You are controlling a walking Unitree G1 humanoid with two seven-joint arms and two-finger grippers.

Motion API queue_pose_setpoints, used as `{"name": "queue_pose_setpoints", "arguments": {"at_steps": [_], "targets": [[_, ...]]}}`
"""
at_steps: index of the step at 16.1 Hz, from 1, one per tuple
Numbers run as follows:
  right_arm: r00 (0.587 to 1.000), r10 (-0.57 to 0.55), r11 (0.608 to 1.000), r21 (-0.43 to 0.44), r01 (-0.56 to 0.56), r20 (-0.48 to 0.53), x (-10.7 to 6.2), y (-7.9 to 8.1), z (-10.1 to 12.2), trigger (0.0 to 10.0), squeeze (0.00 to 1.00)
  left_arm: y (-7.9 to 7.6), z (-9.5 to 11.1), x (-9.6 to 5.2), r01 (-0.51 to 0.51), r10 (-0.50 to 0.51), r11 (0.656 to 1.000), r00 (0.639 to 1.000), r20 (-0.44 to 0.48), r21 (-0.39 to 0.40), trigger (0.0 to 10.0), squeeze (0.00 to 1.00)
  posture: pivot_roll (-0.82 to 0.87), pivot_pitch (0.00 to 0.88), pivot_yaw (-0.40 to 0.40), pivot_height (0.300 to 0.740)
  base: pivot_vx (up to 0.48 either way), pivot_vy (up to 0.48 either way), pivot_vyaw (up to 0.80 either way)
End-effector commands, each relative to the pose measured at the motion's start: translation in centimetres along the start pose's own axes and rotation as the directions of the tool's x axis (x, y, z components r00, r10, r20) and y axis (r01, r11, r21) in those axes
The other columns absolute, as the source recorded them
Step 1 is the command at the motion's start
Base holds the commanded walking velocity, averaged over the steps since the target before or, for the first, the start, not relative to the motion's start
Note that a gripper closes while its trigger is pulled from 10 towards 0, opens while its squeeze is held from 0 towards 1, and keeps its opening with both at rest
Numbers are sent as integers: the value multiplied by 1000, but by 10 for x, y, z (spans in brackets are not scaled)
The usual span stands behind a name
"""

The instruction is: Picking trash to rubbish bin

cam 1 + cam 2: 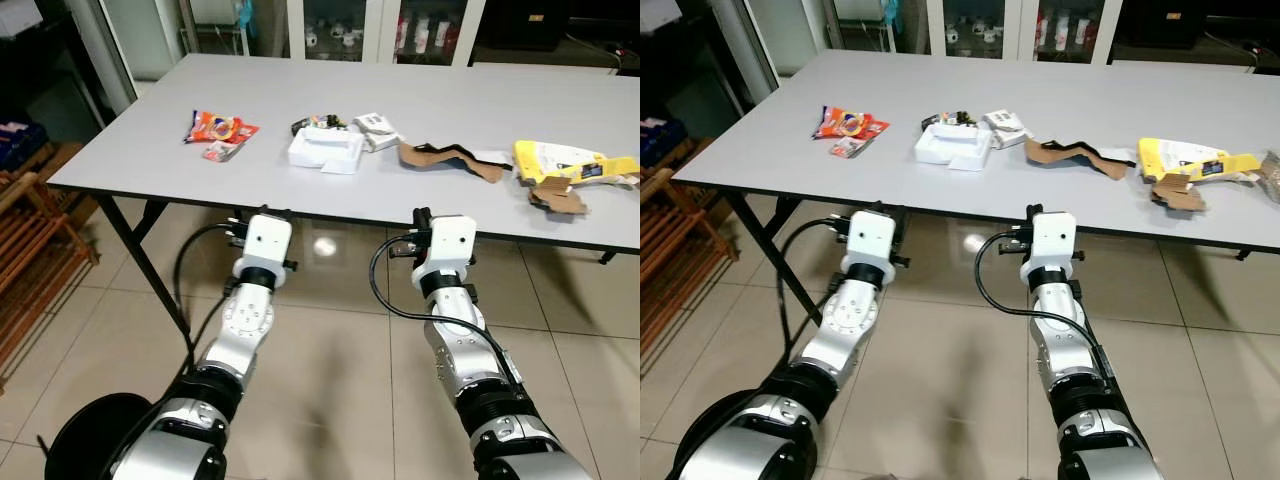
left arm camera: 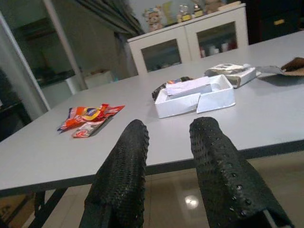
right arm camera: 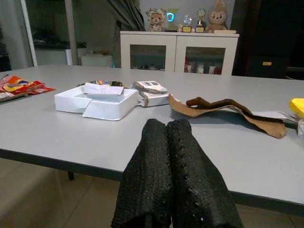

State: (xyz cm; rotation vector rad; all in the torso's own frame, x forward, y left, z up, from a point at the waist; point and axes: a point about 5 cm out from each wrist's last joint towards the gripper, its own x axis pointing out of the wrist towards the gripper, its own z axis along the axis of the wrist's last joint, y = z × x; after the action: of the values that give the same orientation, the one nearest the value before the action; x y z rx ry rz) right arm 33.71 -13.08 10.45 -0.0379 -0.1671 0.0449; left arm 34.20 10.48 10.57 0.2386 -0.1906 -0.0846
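Long grey desk (image 1: 420,215) on glossy tiled floor (image 1: 330,330); white cardboard box (image 1: 326,150) mid-desk. Left gripper (image 2: 168,156) fingers narrowly apart, right gripper (image 3: 166,161) fingers pressed together, both in front of near edge, above table height.

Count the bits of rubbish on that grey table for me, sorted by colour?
Red-orange snack wrappers: 1 bunch
White box: 1
White printed packet: 1
Dark wrapper: 1
Brown cardboard strip: 1
Yellow packaging: 1
Brown cardboard scrap: 1
Total: 7
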Motion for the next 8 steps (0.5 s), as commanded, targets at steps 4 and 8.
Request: {"name": "queue_pose_setpoints", "arguments": {"at_steps": [4, 8], "targets": [[1000, 9, 1000, -25, -9, -9, 2, 0, 0, 10000, 0, -5, -1, 0, 16, -16, 1000, 1000, -13, 0, 10000, 0, -1, 24, 36, 740, 0, -380, 555], [1000, -5, 1000, -12, 4, -14, 2, -1, 0, 10000, 0, -4, -1, 0, 15, -15, 1000, 1000, -16, 1, 10000, 0, -1, 21, 40, 740, 0, -360, 127]]}}
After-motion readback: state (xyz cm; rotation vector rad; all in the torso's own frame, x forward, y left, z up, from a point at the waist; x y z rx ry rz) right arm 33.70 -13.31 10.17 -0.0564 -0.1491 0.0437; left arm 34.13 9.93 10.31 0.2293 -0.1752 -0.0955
